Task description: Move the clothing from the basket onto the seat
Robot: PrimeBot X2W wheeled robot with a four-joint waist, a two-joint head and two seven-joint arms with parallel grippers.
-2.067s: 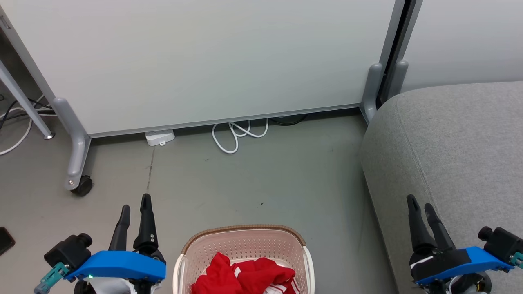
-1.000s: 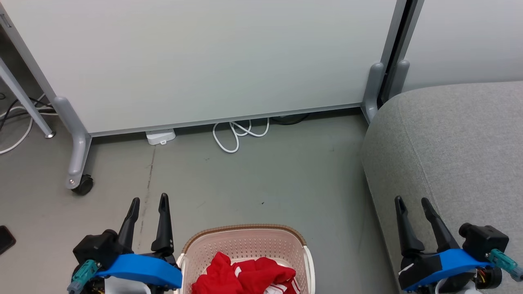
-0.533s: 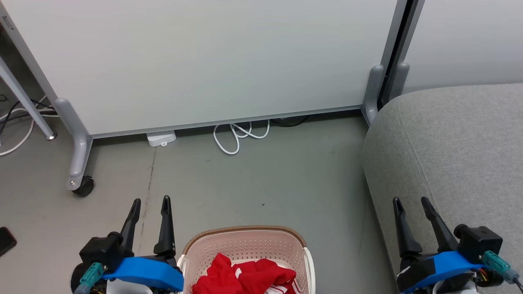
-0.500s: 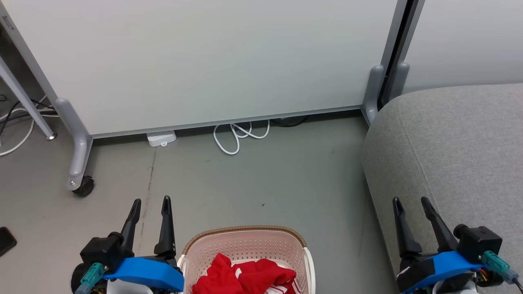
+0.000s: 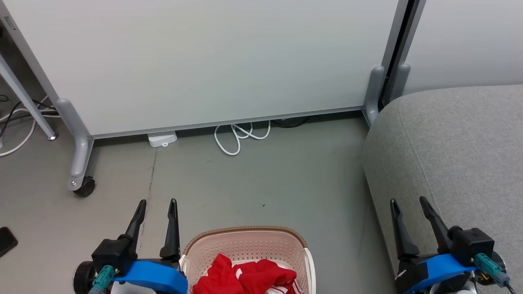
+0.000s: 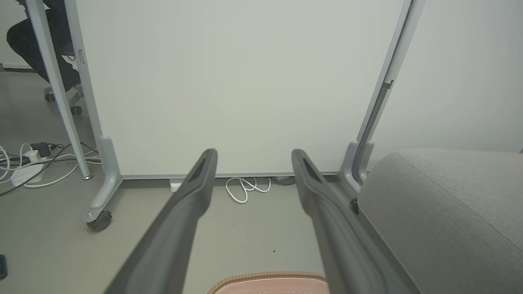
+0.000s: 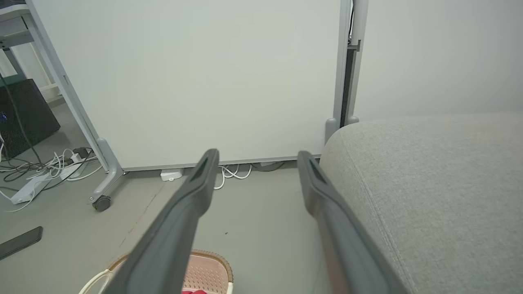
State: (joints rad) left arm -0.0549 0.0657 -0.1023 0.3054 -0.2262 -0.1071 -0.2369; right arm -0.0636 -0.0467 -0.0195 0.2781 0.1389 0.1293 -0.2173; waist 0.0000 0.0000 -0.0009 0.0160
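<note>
As I stand behind the robot and look over the scene, the biggest thing is the tall pale white partition panel [image 5: 204, 61] in a grey metal frame, which closes the back. To the right of it is the large light grey fabric sofa [image 5: 457, 143] with rounded edges and one seam running over its top. Before the panel lies the smooth grey floor [image 5: 286, 179].

On this floor, close before the robot, stands the pale pink perforated plastic basket [image 5: 245, 229] with a brown rim. It is near the sofa but apart from it, with a strip of floor between them. The bright red clothing [image 5: 249, 279] with white stripes lies crumpled inside the basket, below the rim.

The left gripper [image 5: 157, 202], two long dark fingers on a blue body, hovers just beside the left side of the basket. Its fingers are spread apart, point toward the panel and have nothing between them. The right gripper [image 5: 407, 201] is at the near corner of the sofa, also with spread fingers that hold nothing. I cannot tell if it touches the fabric. Each wrist view looks between the spread fingers to the panel, with the brown rim low in view.

A thin white cable [image 5: 237, 136] lies in loops under the lower edge of the panel. A small white box [image 5: 162, 139] sits to the left of it. A black caster wheel [image 5: 85, 188] carries the left foot of the panel. A small dark flat object [image 5: 7, 241] lies at the far left edge of the floor.
</note>
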